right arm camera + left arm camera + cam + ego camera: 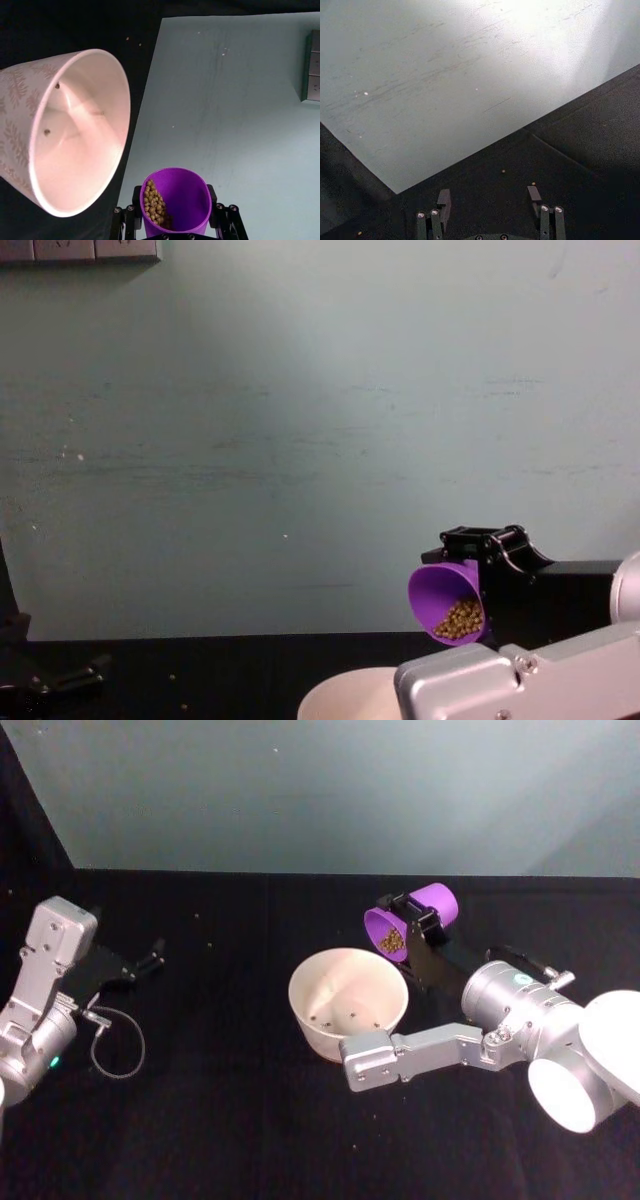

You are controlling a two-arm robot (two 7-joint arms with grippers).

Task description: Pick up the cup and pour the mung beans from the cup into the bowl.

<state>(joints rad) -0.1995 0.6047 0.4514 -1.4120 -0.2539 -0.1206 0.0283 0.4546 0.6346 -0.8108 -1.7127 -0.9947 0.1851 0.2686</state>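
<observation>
The right tool [410, 917] is clamped around the purple cup [441, 900], holding it tipped on its side in the air above the far right part of the bowl [312, 1032], which stands near the middle of the table [220, 1120]. The mung beans [391, 940] are heaped at the lowered lip, and a few grains lie inside the bowl. The mouth hangs close to the rim rather than over the centre, so with more tilt beans may strike the edge or bounce out onto the table. The smooth, tapered cup might also slip in the grip. The left tool [152, 956] rests near the left edge, spread wide and empty.
</observation>
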